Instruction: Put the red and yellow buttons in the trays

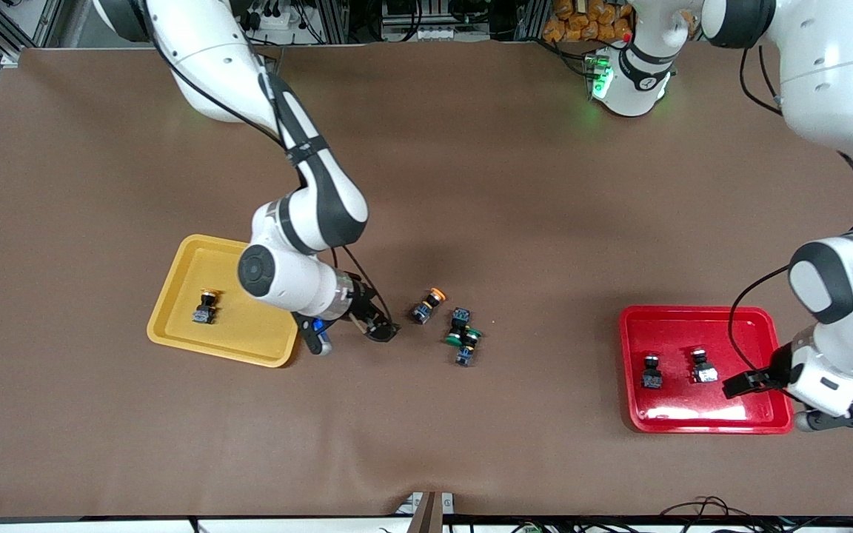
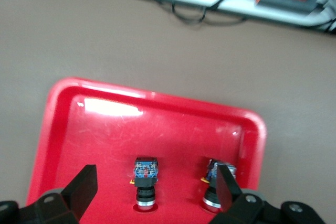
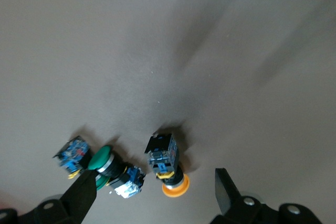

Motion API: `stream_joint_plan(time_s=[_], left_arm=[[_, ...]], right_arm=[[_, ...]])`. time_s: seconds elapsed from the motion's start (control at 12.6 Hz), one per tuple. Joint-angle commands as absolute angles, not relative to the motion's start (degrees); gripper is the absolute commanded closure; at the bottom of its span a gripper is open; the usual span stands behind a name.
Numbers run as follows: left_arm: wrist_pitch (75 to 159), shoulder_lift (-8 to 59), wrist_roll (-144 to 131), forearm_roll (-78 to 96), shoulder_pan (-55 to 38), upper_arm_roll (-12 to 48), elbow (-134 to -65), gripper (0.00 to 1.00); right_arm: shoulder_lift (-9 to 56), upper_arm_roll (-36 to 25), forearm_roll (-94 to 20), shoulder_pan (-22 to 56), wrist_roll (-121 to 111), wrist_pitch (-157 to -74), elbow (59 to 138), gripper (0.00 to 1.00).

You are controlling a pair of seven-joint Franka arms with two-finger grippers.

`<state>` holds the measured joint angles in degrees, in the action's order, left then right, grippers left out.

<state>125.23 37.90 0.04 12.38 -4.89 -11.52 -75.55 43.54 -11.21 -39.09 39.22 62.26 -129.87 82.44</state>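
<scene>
From the front camera I see the right gripper (image 1: 380, 328) low over the brown surface (image 1: 515, 192), between the yellow tray (image 1: 175, 296) and the loose orange-capped button (image 1: 426, 304), its fingers apart and holding nothing. That tray has 1 orange-capped button in it (image 1: 206, 306). Just beside the loose button, toward the left arm's end, lie 2 green-capped switches (image 1: 463, 337). The left gripper (image 1: 739, 384) hangs over the red tray (image 1: 700, 422), where 2 buttons (image 1: 651, 371) lie side by side.

On the left wrist camera I see that gripper's fingers (image 2: 84, 188) spread wide and empty above those 2 buttons.

On the right wrist camera the right gripper's fingers (image 3: 227, 191) stand apart, the loose orange-capped button on the surface between them.
</scene>
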Motion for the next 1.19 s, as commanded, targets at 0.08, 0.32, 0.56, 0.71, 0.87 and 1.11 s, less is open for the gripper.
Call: stream_joint_plan(time_s=[0.08,0.32,0.56,0.71,0.87,1.11], left_arm=[[119.9,30.4,2.0,10.1,-5.2,-11.4,-77.5,0.00],[112.6,24.4,2.3,5.1,-6.1,-11.1,-77.5,0.00],[105.5,18.9,-0.2,3.3,-7.6,-11.1,-77.5,0.00],[101.9,16.4,-1.9,1.4,-8.9,-10.5,-77.5,0.00],[99.2,14.2,-4.1,1.1,-9.4,-10.3,-77.8,0.00],[97.6,10.4,-4.4,1.1,-9.8,-9.8,-79.8,0.00]], right_arm=[[47.9,-10.0,-39.2,41.9,65.5,-137.1,81.7,0.00],[49.6,-9.8,-39.2,43.0,66.2,-139.0,80.8,0.02],[52.8,-9.8,-39.2,44.3,66.2,-142.7,79.5,0.14],[53.3,-9.8,-39.2,44.6,66.2,-143.3,79.4,0.52],[53.3,-9.8,-39.1,44.9,66.0,-143.2,79.4,0.97],[50.3,-10.2,-38.8,43.9,65.7,-140.0,79.5,1.00]])
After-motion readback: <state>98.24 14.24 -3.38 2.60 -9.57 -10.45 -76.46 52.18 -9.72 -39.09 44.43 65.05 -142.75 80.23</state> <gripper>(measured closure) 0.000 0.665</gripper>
